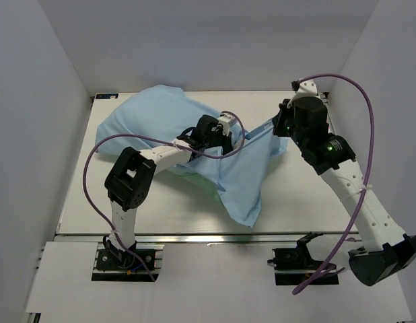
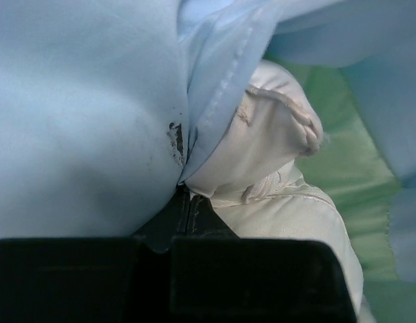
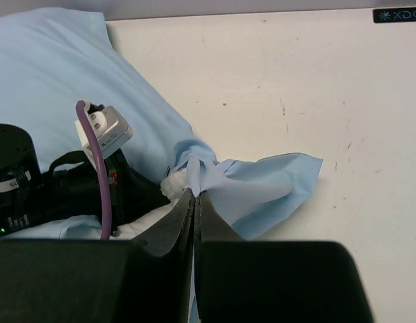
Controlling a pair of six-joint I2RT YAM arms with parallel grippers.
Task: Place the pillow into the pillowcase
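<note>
The pillowcase (image 1: 167, 111) lies bulging across the back of the table, plain light blue face up. In the left wrist view its hem (image 2: 215, 101) runs down into the fingertips of my left gripper (image 2: 184, 192), which is shut on it. A corner of the white pillow (image 2: 268, 134) sits just right of that hem, with the case's green lining (image 2: 342, 134) behind it. From above, my left gripper (image 1: 225, 134) is at the case's mouth. My right gripper (image 3: 196, 194) is shut on a bunched blue edge of the pillowcase (image 3: 262, 182), with a bit of pillow (image 3: 171, 183) beside it; from above it sits at the right end of the cloth (image 1: 274, 126).
The white table (image 1: 309, 195) is walled at the back and both sides. A flap of the pillowcase (image 1: 243, 202) hangs toward the near edge. Purple cables loop over both arms (image 1: 366, 114). The left arm's wrist (image 3: 33, 182) lies close to my right gripper.
</note>
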